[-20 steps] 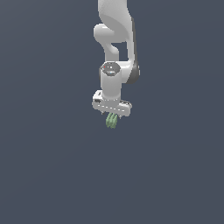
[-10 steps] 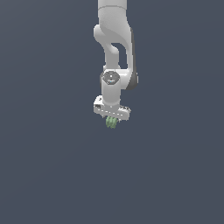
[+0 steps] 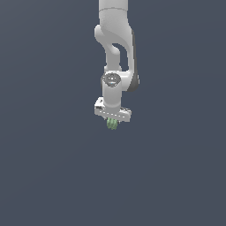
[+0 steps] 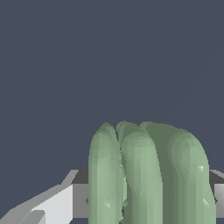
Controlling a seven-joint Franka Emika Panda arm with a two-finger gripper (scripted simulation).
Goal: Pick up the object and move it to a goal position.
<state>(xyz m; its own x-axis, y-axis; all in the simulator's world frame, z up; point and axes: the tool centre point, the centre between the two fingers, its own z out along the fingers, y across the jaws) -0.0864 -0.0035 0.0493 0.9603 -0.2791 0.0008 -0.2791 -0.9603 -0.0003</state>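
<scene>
The object [image 3: 113, 124] is a small pale green bunch of elongated rounded lobes, resting on the surface just under the white gripper [image 3: 112, 121] in the exterior view. The white arm comes down from the top of that view and the gripper is shut on the object, which is much narrower than the gripper's body. In the wrist view the object [image 4: 148, 175] fills the lower middle as several side-by-side green lobes, with a light grey finger [image 4: 52, 203] beside it. The fingertips themselves are hidden behind the lobes.
A plain dark blue-grey background surrounds the arm in both views. No other object, container, edge or marker shows.
The arm has shifted a little downward. The fingers have closed in on the object.
</scene>
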